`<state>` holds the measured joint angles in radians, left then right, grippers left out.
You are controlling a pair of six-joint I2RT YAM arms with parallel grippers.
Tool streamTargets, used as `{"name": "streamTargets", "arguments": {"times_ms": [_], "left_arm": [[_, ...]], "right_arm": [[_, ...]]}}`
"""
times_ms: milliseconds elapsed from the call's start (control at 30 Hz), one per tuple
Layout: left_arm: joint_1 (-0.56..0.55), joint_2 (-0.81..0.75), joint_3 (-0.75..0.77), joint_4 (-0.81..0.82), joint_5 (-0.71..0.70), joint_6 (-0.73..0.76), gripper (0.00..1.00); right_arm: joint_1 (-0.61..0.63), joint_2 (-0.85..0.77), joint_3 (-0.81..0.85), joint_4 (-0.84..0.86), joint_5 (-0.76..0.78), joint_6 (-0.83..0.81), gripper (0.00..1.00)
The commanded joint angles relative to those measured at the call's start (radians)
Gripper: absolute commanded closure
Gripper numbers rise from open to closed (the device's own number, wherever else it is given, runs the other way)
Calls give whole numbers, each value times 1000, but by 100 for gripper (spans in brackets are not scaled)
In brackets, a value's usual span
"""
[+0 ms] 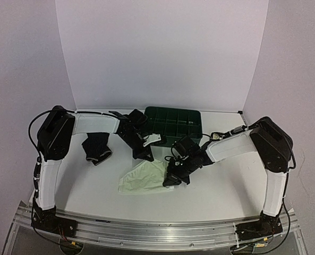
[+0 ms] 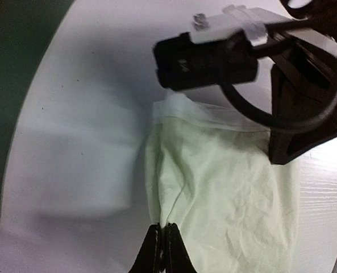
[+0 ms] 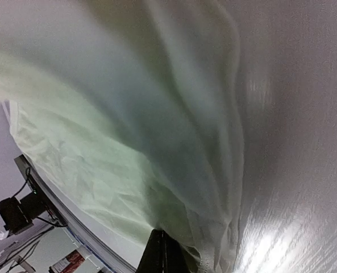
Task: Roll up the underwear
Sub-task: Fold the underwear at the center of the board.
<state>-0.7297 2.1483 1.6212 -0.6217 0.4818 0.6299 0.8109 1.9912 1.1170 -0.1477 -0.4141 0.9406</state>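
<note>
Jaws on both arms are sitting pressed together, and each pair is pinching a bit of the same thin cloth. The cream underwear (image 1: 141, 179) is lying near the middle of the table (image 1: 226, 183), spreading out flat toward the near left and looking pretty wrinkled. The left gripper (image 2: 163, 227) is reaching in from the far side and nipping the cloth's far edge, with the folds all running toward its tips. The right gripper (image 3: 161, 233) is coming in from the right and pinching the right-hand edge, and from its own camera the fabric is bunching up so close to the lens that most of it is going blurry. In the left wrist view the right arm's head is showing at the opposite side of the cloth, right by the hem where a whiter band is running along. So the two grippers are sitting fairly near each other, both on the cream underwear, one at the back edge and one at the right. The black underwear (image 1: 97, 149) is lying crumpled off to the left, just under the left forearm and well apart from the cream one. The green tray (image 1: 174, 110) is sitting at the back of the table, behind both grippers.
</note>
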Motion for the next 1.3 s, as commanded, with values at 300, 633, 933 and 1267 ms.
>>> {"name": "streamTargets", "arguments": {"times_ms": [300, 633, 933, 1267], "left_arm": [[-110, -280, -306, 168, 7, 137, 100], [-154, -275, -441, 249, -41, 148, 100], [-166, -265, -505, 347, -72, 132, 100], [-163, -271, -504, 373, -85, 100, 100]], "right_arm": [[-51, 56, -87, 105, 56, 221, 100], [-58, 60, -42, 106, 59, 239, 100], [-58, -46, -13, 16, 75, 205, 99], [-77, -194, 19, -228, 48, 112, 65]]}}
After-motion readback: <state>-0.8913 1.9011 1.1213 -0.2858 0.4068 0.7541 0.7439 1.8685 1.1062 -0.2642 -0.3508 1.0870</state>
